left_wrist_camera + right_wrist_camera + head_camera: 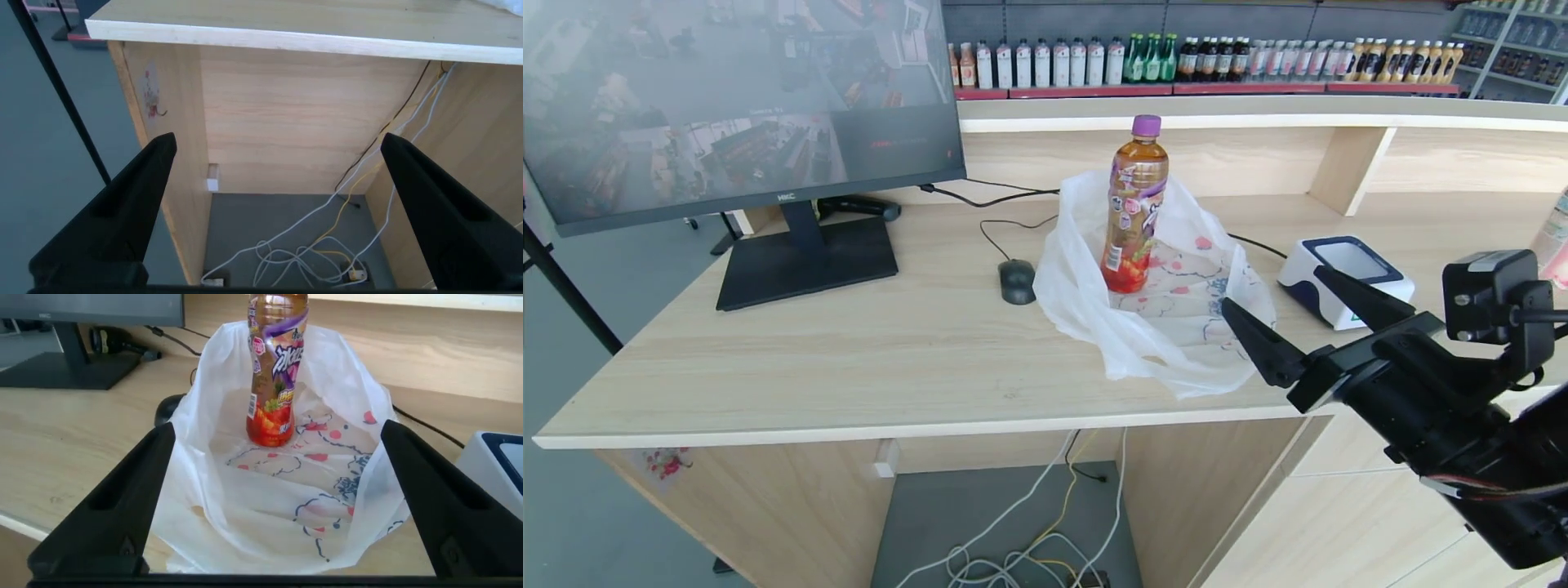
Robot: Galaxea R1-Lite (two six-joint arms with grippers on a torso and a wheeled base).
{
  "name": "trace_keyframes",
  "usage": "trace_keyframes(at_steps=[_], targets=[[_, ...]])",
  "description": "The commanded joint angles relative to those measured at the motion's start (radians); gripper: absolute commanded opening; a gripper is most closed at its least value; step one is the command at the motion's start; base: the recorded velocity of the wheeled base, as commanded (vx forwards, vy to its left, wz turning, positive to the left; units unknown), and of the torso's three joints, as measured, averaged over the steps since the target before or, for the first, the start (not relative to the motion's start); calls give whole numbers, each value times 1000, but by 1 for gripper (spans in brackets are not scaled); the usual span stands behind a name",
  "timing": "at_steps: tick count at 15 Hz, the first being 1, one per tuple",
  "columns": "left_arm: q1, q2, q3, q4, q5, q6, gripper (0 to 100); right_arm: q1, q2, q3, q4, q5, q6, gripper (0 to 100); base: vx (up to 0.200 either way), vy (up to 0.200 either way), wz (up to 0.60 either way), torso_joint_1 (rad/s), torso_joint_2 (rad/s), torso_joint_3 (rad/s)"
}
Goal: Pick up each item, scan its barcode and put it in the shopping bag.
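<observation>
A tea bottle (pixel 1135 208) with a purple cap stands upright inside the open white shopping bag (pixel 1176 327) on the wooden counter (pixel 866 359); the right wrist view has the bottle (pixel 276 376) in the bag (pixel 359 498) too. The white barcode scanner (pixel 1343 278) sits to the right of the bag. My right gripper (pixel 1278 314) is open and empty, just off the counter's front right, pointing at the bag. My left gripper (pixel 278 171) is open and empty, low in front of the counter's underside.
A monitor (pixel 727 106) on a black stand fills the counter's left. A black mouse (pixel 1017 280) lies beside the bag. Cables (pixel 1029 547) hang under the counter. Another bottle (pixel 1556 241) shows at the far right edge. Shelves of drinks (pixel 1201 61) stand behind.
</observation>
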Motion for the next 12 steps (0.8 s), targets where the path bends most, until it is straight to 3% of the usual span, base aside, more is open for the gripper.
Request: trace_keyframes(at_steps=[1,5,12], targets=[[1,0,0,0,-1,0,100,0,-4,1,-2,0,5,100,0,0,0,0,0,0],[1,0,0,0,-1,-3,100,-15,2,-19,-2,-5,13,100,0,0,0,0,0,0],[1,0,0,0,1,-3,100,-32,-32,-13,-2,-5,48,100,0,-200,0,4,0,1]])
